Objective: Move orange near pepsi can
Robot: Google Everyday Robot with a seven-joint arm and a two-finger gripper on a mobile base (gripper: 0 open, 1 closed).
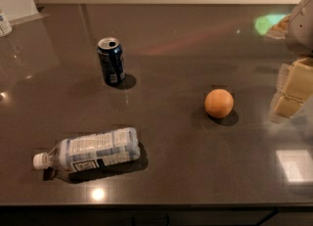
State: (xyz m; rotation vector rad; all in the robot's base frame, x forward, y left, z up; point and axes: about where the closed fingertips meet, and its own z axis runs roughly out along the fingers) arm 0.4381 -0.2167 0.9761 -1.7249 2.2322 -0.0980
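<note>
The orange (219, 103) is a small round fruit lying on the dark countertop (171, 49), right of centre. The pepsi can (111, 60) is dark blue with a silver top and stands upright at the upper left of centre, well apart from the orange. My gripper (291, 90) is at the right edge, its pale yellowish fingers hanging to the right of the orange and not touching it. It holds nothing that I can see.
A clear plastic water bottle (90, 153) lies on its side near the front left, cap pointing left. The counter's front edge runs along the bottom. A white object (4, 23) sits at the far left edge.
</note>
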